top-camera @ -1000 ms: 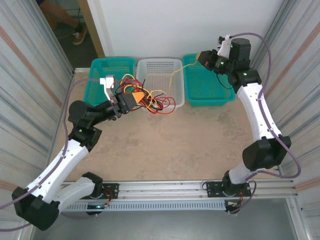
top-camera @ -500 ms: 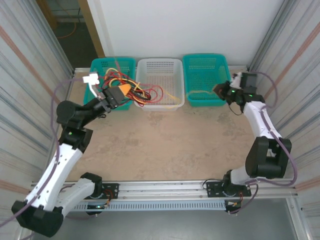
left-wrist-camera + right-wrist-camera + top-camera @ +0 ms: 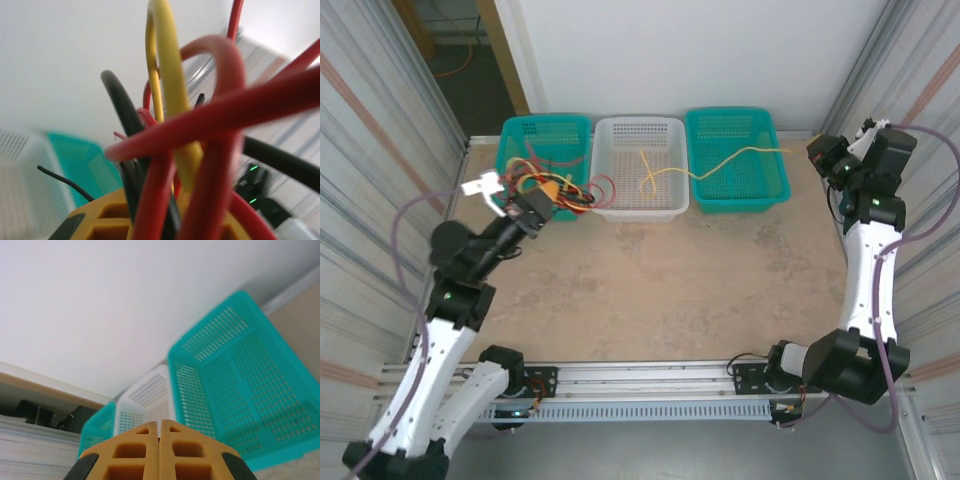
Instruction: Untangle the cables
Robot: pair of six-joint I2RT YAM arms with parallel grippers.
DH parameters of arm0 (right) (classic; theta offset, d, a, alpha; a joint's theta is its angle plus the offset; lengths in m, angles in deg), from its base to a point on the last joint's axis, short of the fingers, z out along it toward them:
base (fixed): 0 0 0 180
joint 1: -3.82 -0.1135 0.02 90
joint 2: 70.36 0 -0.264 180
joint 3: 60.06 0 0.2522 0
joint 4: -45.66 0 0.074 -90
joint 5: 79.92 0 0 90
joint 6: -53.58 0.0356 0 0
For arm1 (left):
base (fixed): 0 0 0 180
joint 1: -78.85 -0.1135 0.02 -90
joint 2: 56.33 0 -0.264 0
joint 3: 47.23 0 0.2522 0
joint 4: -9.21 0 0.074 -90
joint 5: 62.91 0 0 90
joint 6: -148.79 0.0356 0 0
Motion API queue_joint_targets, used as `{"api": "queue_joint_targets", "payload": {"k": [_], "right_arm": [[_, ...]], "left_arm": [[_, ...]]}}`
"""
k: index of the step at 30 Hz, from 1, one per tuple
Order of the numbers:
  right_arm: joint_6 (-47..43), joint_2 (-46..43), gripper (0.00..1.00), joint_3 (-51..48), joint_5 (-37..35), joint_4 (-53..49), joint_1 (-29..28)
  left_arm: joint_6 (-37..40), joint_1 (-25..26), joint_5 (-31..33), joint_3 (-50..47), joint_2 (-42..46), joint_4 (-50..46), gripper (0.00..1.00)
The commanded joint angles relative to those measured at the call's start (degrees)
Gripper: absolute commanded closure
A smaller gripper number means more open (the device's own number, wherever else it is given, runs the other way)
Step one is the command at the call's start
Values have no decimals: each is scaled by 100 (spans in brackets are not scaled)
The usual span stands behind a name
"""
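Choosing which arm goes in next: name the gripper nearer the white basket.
Left. The left gripper hovers by the near-left corner of the white basket; the right gripper is beyond the teal basket on its right.

top external: high behind my bases, looking down.
left wrist: close on cables [image 3: 175, 150], tilted up.
right wrist: tilted up; shares right teal basket [image 3: 240, 380] with top.

The beige table [image 3: 660, 290] bears 3 baskets along its far edge: teal basket [image 3: 547, 119], white basket [image 3: 640, 121], second teal basket [image 3: 730, 112].
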Motion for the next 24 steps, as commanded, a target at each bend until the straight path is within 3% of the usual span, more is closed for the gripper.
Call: {"api": "queue_joint_targets", "payload": {"k": [1,4,8,9,10,11,14,15,19,24], "right_arm": [[-254,-314,100,517,-498,-551,-325],[-247,-413,100,766,-905,-774,-484],[-160,-346,100,978,-780,-898,-662],[-197,-344,100,999,-808,-929,-754],[-258,-345,100,1007,-879,-958,-871],[-320,-344,100,1018,-945,-998,-980],[-436,-303,100,1070,-982,-1102,-1215],[-491,-293,100,1086,-1012,-1133,-1296],[-931,-175,100,1243,-1461,-1446,-1749],[-1224,-60,100,1412,-1812,-1693,-2073]], "left_arm": [[290,690,266,-361,-389,-95,100],[249,1263,535,-764,-886,236,100],[73,1601,977,-1095,-1571,530,100],[58,1605,984,-1109,-1723,564,93],[62,1618,959,-1107,-1899,588,68],[75,1634,961,-1062,-2030,516,50],[197,1783,1161,-927,-2144,11,11],[262,1841,1230,-891,-2131,-157,2],[597,1982,1509,-631,-1966,-1376,1],[1058,1866,2398,-292,-1160,-3224,1]]}}
